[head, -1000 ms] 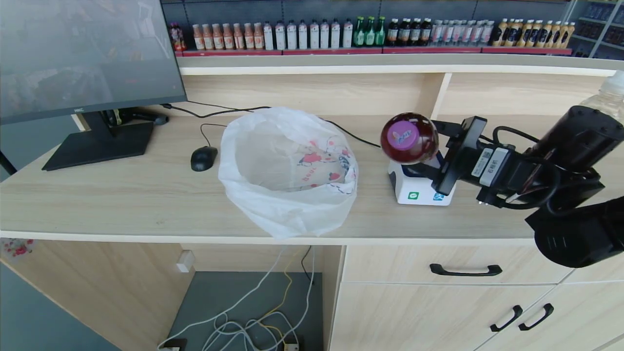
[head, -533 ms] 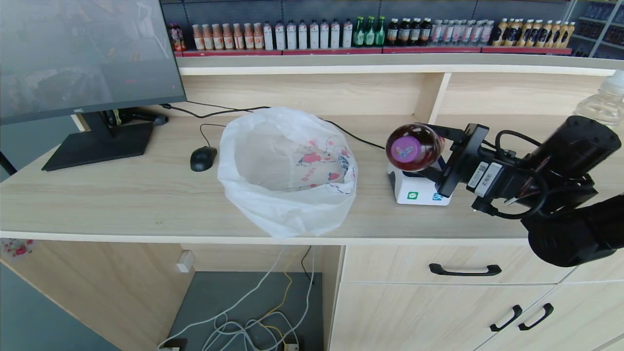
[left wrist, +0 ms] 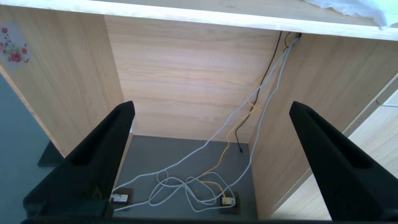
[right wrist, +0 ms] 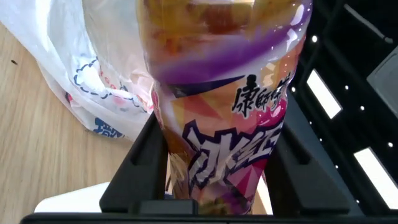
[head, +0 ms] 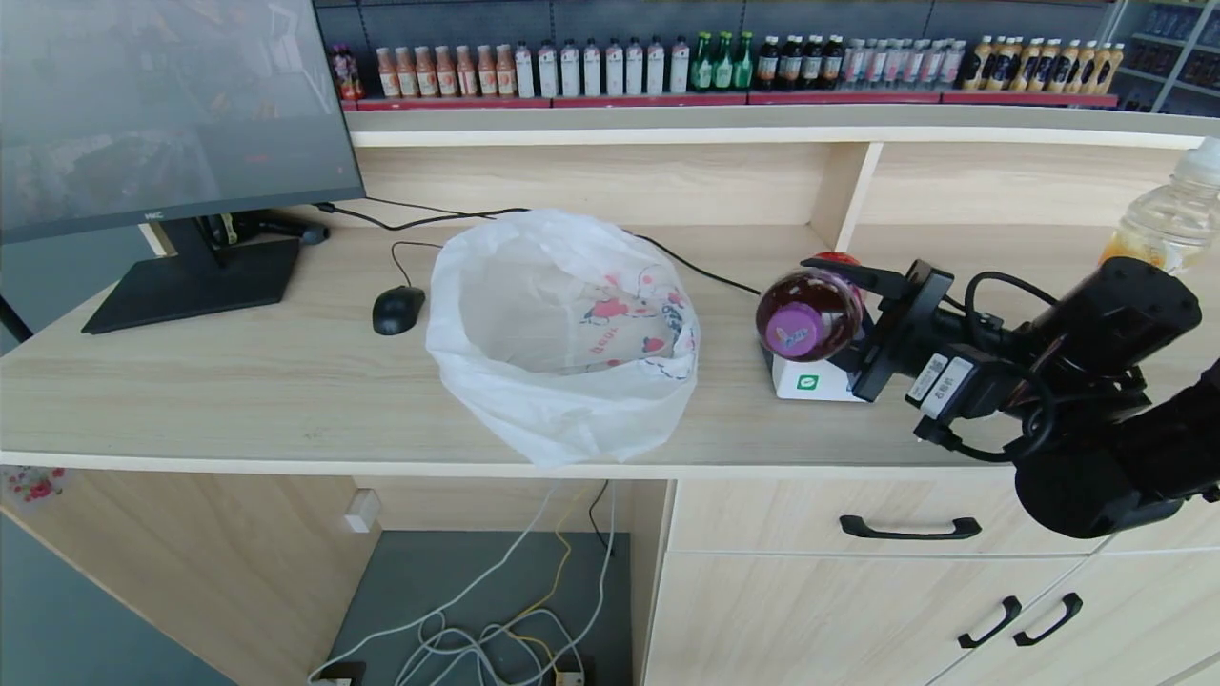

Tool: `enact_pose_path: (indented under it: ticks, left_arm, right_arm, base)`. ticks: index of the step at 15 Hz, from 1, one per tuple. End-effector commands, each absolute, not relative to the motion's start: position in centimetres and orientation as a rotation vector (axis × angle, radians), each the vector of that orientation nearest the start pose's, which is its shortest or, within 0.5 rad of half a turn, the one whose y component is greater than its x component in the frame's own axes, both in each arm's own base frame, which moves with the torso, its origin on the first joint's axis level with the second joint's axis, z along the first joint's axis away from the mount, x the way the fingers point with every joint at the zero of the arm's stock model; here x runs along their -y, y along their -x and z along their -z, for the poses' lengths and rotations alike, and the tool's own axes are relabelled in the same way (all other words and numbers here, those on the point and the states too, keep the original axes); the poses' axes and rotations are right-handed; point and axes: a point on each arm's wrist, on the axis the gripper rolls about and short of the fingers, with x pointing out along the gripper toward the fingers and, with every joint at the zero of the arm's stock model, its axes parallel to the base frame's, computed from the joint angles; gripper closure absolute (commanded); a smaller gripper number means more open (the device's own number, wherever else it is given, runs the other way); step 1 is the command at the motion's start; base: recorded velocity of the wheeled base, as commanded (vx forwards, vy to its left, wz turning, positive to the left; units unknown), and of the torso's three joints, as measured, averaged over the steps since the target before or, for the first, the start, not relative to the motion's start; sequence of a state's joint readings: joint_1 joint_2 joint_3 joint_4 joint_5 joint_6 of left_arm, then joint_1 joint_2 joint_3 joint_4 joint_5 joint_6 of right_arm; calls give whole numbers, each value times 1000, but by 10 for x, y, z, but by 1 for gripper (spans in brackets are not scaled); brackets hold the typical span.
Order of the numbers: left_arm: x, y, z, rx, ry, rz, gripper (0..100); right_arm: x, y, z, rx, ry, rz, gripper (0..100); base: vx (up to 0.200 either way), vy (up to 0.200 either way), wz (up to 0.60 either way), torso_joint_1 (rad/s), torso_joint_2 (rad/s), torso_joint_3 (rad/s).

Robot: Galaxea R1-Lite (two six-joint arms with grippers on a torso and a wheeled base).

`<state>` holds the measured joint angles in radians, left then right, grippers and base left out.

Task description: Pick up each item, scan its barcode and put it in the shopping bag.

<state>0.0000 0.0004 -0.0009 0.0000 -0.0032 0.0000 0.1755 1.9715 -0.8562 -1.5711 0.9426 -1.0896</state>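
My right gripper (head: 843,310) is shut on a dark drink bottle (head: 808,313) with a purple cap, held tilted just above the white barcode scanner (head: 810,379) on the counter. In the right wrist view the bottle (right wrist: 224,106) with its purple and pink label sits between my black fingers (right wrist: 134,171). The white plastic shopping bag (head: 562,333) stands open on the counter to the left of the scanner, also seen as the bag (right wrist: 93,81) beyond the bottle. My left gripper (left wrist: 208,162) hangs open in front of the counter, facing cables on the floor.
A monitor (head: 162,105) and a black mouse (head: 397,309) sit at the counter's left. A clear bottle (head: 1168,214) stands at the far right. A shelf of bottles (head: 724,62) runs along the back. Drawers with black handles (head: 910,527) lie under the counter.
My right gripper has lowered the bottle toward the scanner and tipped its cap end more downward. The clear bottle at the far right shows more. The bag has not moved.
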Motion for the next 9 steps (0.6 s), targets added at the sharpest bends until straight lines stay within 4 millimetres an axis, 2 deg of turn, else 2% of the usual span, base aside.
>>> enact_pose_path:
  ticks: [1, 9]
  left_arm:
    - [0, 23, -75, 0, 0, 3, 0]
    - [0, 23, -75, 0, 0, 3, 0]
  right_arm:
    - [-79, -338, -192, 1017, 1147, -749, 100]
    - [-79, -343, -181, 1024, 1194, -746, 100]
  base:
    - [0, 0, 0, 0, 0, 0]
    - [0, 0, 0, 0, 0, 0]
